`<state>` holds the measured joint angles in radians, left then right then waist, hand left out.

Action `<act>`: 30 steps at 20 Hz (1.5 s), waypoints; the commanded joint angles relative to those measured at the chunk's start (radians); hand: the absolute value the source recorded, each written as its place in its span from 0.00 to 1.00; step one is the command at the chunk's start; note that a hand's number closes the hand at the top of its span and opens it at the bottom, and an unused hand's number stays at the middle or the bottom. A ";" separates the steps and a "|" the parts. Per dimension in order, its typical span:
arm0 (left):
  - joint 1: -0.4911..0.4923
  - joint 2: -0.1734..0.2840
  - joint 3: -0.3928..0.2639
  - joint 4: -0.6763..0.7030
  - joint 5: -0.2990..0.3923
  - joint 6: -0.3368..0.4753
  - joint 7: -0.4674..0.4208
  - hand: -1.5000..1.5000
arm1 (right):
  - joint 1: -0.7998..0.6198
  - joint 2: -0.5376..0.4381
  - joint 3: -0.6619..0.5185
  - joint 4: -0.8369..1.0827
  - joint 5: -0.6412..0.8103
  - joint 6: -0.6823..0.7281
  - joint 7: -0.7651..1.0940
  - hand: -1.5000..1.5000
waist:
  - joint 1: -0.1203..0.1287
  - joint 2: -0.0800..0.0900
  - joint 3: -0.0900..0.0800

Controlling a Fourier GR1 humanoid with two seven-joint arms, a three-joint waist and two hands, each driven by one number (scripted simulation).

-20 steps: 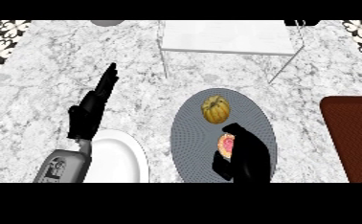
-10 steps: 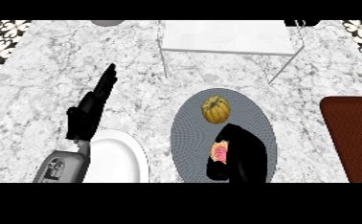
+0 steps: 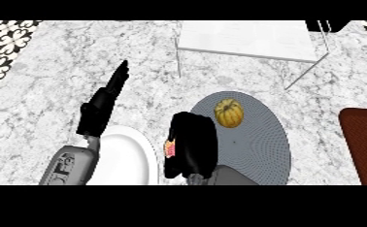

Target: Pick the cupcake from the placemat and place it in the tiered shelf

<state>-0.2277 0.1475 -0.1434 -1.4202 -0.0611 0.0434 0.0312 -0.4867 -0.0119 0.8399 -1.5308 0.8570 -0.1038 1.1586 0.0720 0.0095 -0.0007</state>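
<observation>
**Head view: cupcake in hand, shelf ahead**

Carry it upright, high enough to pass the tiered shelf (image 3: 247, 40) edge. Right hand (image 3: 191, 146) curls round the cupcake (image 3: 170, 148) at the placemat's (image 3: 265, 138) left rim; only pink shows. Left hand (image 3: 102, 104) rests, fingers straight.

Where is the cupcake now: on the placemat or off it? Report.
Off it: the right hand is curled round the cupcake, at the placemat's left edge.

I see a grey-white marble counter (image 3: 64, 80), a patterned black-and-white tile patch (image 3: 14, 39) at its far-left corner, and a brown board (image 3: 355, 143) at right.
</observation>
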 commanded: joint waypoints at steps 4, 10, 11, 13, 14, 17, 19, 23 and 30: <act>-0.018 -0.034 -0.013 0.019 -0.004 0.012 0.014 0.50 | -0.198 0.011 -0.014 -0.057 -0.043 -0.281 0.150 1.00 | -0.004 -0.009 0.000; -0.016 -0.020 0.000 0.035 -0.013 0.015 0.001 0.50 | -0.356 0.011 -0.026 -0.062 0.048 -0.316 0.257 1.00 | -0.018 -0.019 -0.002; -0.005 -0.037 -0.014 0.027 -0.021 0.027 0.004 0.50 | -0.377 0.011 -0.045 -0.070 0.045 -0.291 0.284 1.00 | -0.024 -0.022 -0.002; 0.014 -0.002 0.012 0.033 -0.008 0.008 0.001 0.50 | -0.431 0.011 -0.089 -0.053 0.108 -0.251 0.309 1.00 | -0.036 -0.024 -0.003; 0.056 -0.012 -0.001 0.035 -0.015 0.014 -0.034 0.50 | -0.452 0.011 -0.098 -0.044 0.126 -0.225 0.326 1.00 | -0.033 -0.028 -0.004; 0.030 0.021 0.038 0.019 0.010 -0.005 -0.020 0.50 | -0.514 0.011 -0.158 -0.030 0.159 -0.153 0.328 1.00 | -0.047 -0.033 -0.003; -0.001 0.009 0.029 0.009 0.008 -0.003 0.023 0.50 | -0.573 0.011 -0.195 0.005 0.181 -0.151 0.328 1.00 | -0.048 -0.029 -0.003; 0.025 -0.007 0.009 -0.008 -0.013 0.019 0.018 0.50 | -0.682 0.011 -0.287 0.059 0.239 -0.097 0.328 1.00 | -0.046 -0.030 -0.002; 0.011 -0.019 0.022 0.035 -0.015 0.027 -0.005 0.50 | -0.791 0.011 -0.374 0.117 0.280 -0.006 0.329 1.00 | -0.063 -0.021 -0.002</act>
<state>-0.2092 0.1456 -0.1170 -1.4014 -0.0650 0.0544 0.0312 -1.2048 -0.0139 0.5056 -1.4277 1.1169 -0.1916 1.2475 0.0202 -0.0151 -0.0033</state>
